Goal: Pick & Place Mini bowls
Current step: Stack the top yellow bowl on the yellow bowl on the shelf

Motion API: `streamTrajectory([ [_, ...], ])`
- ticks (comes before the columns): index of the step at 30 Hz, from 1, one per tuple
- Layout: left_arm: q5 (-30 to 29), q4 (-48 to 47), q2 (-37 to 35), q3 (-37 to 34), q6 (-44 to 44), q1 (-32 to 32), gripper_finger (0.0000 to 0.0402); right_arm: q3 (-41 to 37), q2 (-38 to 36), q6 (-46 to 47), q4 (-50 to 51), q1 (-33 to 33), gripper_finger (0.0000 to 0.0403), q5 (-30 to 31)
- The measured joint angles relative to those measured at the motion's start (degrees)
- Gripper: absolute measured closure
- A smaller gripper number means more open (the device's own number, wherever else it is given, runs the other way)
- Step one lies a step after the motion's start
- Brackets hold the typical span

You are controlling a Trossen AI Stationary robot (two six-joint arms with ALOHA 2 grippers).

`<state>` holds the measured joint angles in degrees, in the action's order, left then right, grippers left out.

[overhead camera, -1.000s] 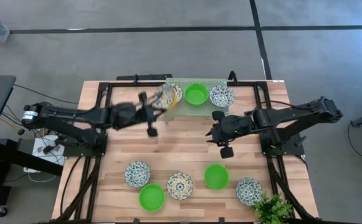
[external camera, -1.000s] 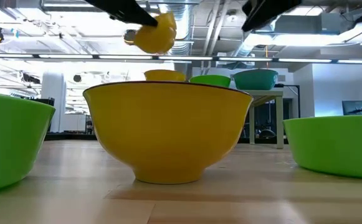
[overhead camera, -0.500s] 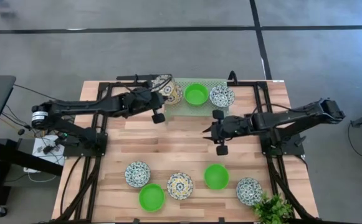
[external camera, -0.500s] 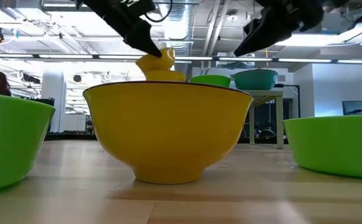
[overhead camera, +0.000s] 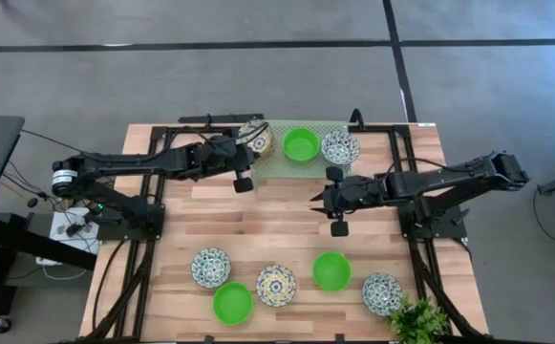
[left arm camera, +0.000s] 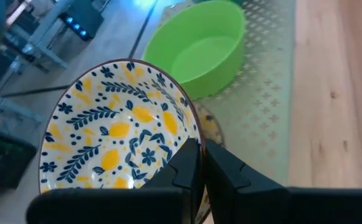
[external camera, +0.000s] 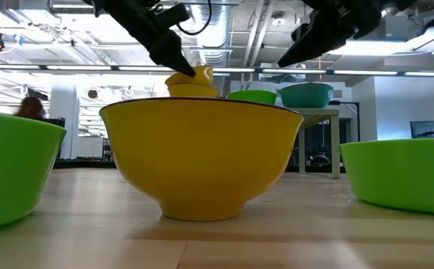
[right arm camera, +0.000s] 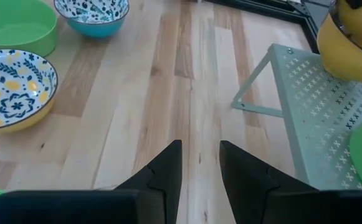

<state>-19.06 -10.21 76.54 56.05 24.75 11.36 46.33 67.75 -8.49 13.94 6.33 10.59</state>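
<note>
The left gripper (overhead camera: 245, 143) reaches to the far edge of the table (overhead camera: 287, 229), where its jaws are clenched on the rim of a yellow lemon-patterned mini bowl (left arm camera: 115, 134). One finger sits inside the bowl, the other outside. In the high view this bowl (overhead camera: 256, 140) hangs over the left end of the perforated green rack (overhead camera: 346, 164), tilted, above a second yellow bowl of which only a sliver shows in the left wrist view. Beside it on the rack stand a plain green mini bowl (overhead camera: 301, 144) and a white blue-green patterned bowl (overhead camera: 340, 147).

The right gripper (overhead camera: 321, 199) hovers over the bare middle of the table, just in front of the rack, and its jaws are slightly parted with nothing between them; the right wrist view shows wood planks through the gap.

Along the near edge five more bowls rest well apart from both arms: a blue-green patterned bowl (overhead camera: 210, 267), a green bowl (overhead camera: 232, 303), a yellow-centred bowl (overhead camera: 276, 285), another green bowl (overhead camera: 331, 270) and another blue-green patterned bowl (overhead camera: 381, 292). A leafy plant (overhead camera: 417, 321) stands at the near right corner, just beside that last bowl.
</note>
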Motion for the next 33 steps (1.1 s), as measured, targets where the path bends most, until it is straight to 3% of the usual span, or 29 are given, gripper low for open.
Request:
streamTrajectory([
  [27,1.48,4.96,0.09,-0.07,2.06,-0.96,0.0312,0.00,0.00,-2.56,-0.93,-0.09,0.0301,-0.02],
  [29,-0.51,4.68,-1.30,-0.07,2.06,-2.00,0.0311,0.00,0.00,-2.56,-0.93,-0.09,0.0301,-0.02],
  [33,-9.82,0.62,-6.09,-0.07,2.06,-4.88,0.0314,0.00,0.00,-2.50,-0.93,0.03,0.0301,-0.02],
])
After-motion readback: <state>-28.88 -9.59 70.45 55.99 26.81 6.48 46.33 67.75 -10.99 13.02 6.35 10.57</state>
